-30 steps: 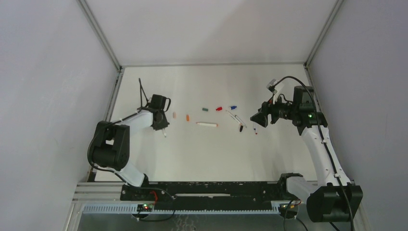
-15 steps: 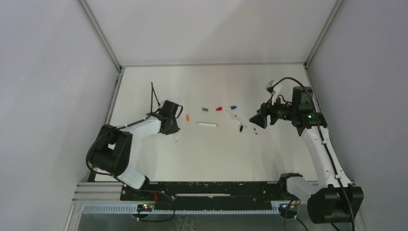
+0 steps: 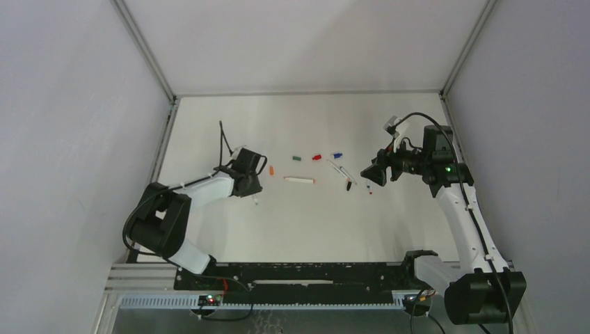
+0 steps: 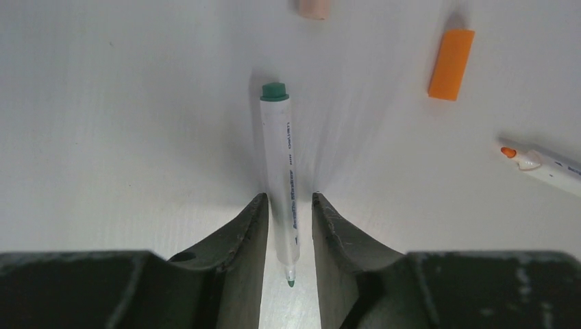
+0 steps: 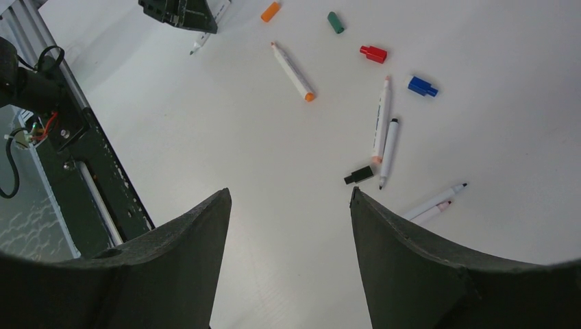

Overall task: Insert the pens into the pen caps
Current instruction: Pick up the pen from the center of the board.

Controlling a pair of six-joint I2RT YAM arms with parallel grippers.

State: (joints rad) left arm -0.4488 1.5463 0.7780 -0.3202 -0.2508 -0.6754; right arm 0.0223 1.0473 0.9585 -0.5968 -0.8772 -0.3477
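On surface [image 4: 137,103], left side | left jaws slightly apart astride green pen [image 4: 281,171], not pinching | right jaws spread wide, empty

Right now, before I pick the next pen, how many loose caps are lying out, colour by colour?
Orange cap: 1
Green cap: 1
Red cap: 1
Blue cap: 1
Black cap: 1
Peach cap: 1, cut off by the top edge of the left wrist view
Total: 6
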